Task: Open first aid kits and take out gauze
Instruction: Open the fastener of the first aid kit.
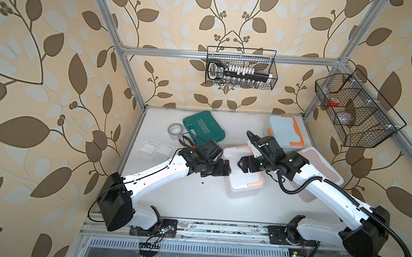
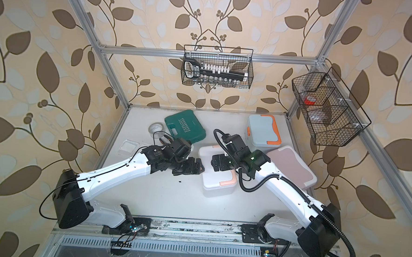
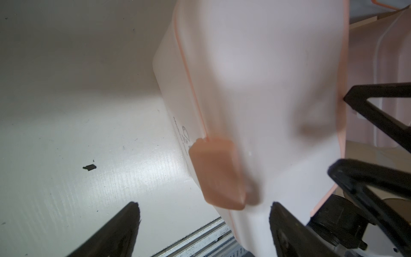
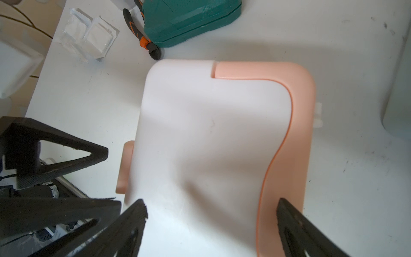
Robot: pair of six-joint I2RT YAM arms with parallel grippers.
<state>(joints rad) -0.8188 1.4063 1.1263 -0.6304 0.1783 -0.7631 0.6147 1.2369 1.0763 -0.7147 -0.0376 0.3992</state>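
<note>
The white first aid kit with peach trim stands mid-table with its lid down. My left gripper is open at the kit's left side, the peach latch just ahead between its fingers. My right gripper hangs open over the white lid, empty. The light blue kit and the dusty pink kit sit shut behind and to the right. Two gauze packets lie on the table at the left.
A dark green case and a grey tape roll lie at the back left. Orange-handled pliers rest beside the case. Wire baskets hang on the back wall and the right frame.
</note>
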